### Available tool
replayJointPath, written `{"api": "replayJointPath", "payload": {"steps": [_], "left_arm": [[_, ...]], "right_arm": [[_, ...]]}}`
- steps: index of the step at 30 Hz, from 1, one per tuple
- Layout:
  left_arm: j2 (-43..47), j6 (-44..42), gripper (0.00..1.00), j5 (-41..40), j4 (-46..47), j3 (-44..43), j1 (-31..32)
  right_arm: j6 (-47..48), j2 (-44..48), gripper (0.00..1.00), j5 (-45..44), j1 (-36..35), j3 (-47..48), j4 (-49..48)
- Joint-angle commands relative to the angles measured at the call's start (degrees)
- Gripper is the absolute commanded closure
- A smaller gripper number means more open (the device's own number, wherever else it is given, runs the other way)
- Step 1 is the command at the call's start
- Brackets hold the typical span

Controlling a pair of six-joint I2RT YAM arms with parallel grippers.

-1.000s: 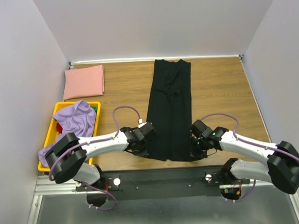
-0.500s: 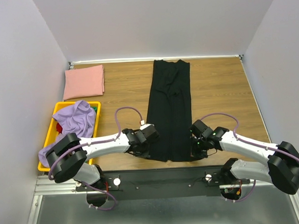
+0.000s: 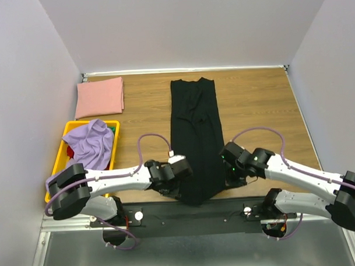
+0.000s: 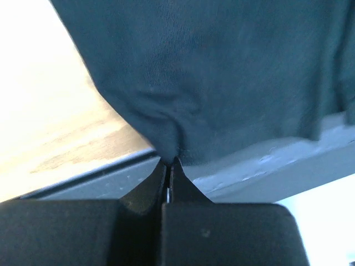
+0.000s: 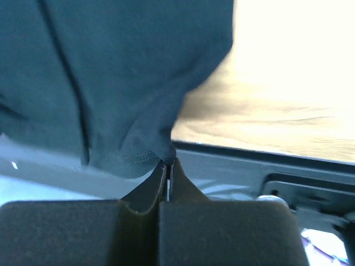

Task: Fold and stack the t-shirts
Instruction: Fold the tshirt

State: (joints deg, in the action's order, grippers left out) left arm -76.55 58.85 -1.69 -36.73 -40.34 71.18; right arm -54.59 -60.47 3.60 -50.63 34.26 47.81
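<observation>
The black t-shirt (image 3: 195,132) lies as a long narrow strip down the middle of the table, its near end hanging over the table's front edge. My left gripper (image 3: 180,182) is shut on its near left corner, seen as dark cloth (image 4: 211,83) in the left wrist view. My right gripper (image 3: 228,177) is shut on its near right corner (image 5: 111,83). The dusty pink t-shirt (image 3: 99,96) lies folded at the far left. The lavender t-shirt (image 3: 87,145) is crumpled in the yellow crate (image 3: 65,137).
The yellow crate stands at the left edge, next to my left arm. The wooden table (image 3: 258,107) ends in a metal rail (image 3: 198,211) at the front. White walls close in the back and both sides.
My left gripper pulled the black shirt's near end toward me. The whole strip slid nearer and left, its far end clear of the back edge and its near end over the front edge.
</observation>
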Motion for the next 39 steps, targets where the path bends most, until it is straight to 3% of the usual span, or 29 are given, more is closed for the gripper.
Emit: {"api": "replayJointPath", "payload": {"steps": [1, 6, 14, 23, 39], "left_arm": [[2.55, -3.64, 1.0, -5.41, -1.06, -6.32, -6.38], [3.96, -12.42, 1.0, -9.38, 2.09, -11.07, -19.29], [-4.64, -21.13, 1.0, -9.21, 12.19, -15.99, -28.89], [-16.68, -27.03, 1.0, -9.73, 15.37, -24.87, -35.04], [-28.21, -32.57, 1.0, -8.85, 19.06, -35.6, -40.24]], "right_arm": [[1.66, -4.12, 0.99, -14.38, 0.35, 11.23, 4.65], [8.34, -13.95, 0.99, -19.5, 6.75, 20.75, 4.31], [20.73, -23.18, 0.99, -18.89, 17.31, 29.36, -2.97], [26.63, -33.3, 0.99, -18.1, 22.59, 35.87, -8.87], [31.47, -44.47, 0.99, -15.99, 27.34, 44.66, -13.09]]}}
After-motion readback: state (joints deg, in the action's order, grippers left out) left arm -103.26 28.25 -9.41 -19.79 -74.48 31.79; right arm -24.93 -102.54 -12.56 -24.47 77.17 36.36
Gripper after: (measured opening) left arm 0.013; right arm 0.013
